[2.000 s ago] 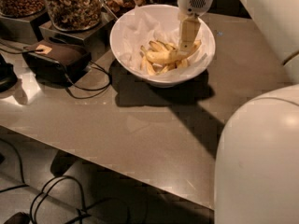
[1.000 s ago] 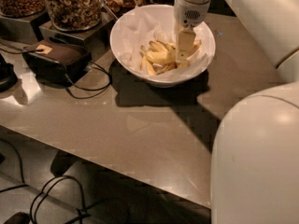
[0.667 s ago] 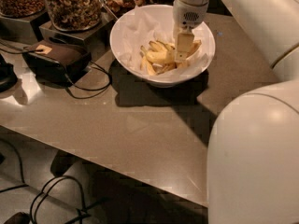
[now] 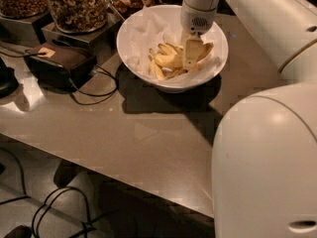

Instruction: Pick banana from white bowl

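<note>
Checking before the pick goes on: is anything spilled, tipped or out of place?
Nothing stands out. The white bowl sits upright, the bananas all lie inside it, the gripper is down among them, and the nut jars behind stand upright.

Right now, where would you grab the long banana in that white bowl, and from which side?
Probably the middle of the banana, straight down from above: the white bowl's sloping walls and the shorter bananas beside it block the sides. The gripper hangs in the bowl over that stretch.
</note>
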Motion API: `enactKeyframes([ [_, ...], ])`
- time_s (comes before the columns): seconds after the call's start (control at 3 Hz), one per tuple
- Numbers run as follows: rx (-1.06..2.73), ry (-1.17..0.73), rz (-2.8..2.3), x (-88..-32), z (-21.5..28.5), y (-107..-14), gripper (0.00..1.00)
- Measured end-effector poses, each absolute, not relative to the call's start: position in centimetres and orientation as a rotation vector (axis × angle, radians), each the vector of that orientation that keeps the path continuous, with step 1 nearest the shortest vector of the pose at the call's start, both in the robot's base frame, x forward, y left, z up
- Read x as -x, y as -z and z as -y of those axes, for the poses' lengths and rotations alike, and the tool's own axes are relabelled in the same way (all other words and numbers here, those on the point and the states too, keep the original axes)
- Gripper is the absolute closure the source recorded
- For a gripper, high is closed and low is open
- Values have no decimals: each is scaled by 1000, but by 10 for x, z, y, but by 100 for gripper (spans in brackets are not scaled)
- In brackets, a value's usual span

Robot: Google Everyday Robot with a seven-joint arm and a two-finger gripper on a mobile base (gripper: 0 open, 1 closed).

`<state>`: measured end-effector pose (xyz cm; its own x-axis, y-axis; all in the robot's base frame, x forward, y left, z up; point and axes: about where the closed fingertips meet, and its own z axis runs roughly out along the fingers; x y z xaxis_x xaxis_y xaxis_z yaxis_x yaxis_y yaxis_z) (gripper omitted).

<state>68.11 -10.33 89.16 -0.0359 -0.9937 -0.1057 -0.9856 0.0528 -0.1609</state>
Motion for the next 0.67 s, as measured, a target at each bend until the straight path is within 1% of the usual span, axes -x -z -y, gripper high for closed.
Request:
enactKeyframes([
  [0.33, 2056, 47, -2137, -681, 102, -883, 45],
  [0.67, 2056, 47, -2137, -681, 102, -883, 64],
])
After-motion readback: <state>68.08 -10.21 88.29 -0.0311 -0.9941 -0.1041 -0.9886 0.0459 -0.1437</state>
